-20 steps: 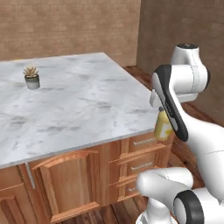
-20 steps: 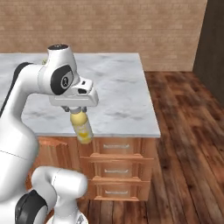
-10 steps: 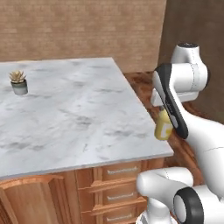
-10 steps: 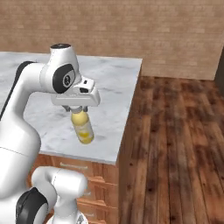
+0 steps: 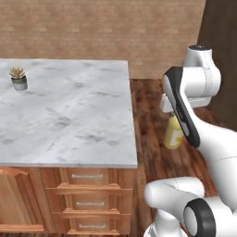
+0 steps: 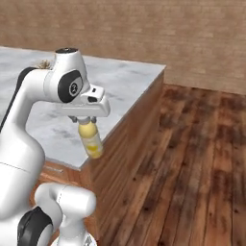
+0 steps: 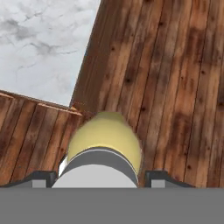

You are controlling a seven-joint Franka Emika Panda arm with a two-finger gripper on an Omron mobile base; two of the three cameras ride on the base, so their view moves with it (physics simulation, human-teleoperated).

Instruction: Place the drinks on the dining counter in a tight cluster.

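The stout yellow bottle (image 5: 174, 134) hangs upright from my gripper (image 5: 172, 114), which is shut on its pale cap. It hangs in the air beside the dining counter's (image 5: 69, 120) right corner, over the wooden floor, not above the marble. From the right base view the bottle (image 6: 91, 139) shows under the gripper (image 6: 87, 120), in front of the counter's corner (image 6: 120, 86). In the hand view the yellow bottle (image 7: 105, 140) fills the middle between the fingertips (image 7: 41, 178), with the marble corner (image 7: 43, 48) at upper left. The brown and white bottles are out of view.
A small potted plant (image 5: 18, 77) stands on the marble at the far left. Wooden drawers (image 5: 88, 192) run below the counter's front. Brown plank floor (image 6: 192, 158) spreads to the right, with a brick wall (image 5: 102, 28) behind.
The base has driven and turned, so the whole scene has shifted: the counter has slid left and its right corner is closer. The bottle stays held in the gripper.
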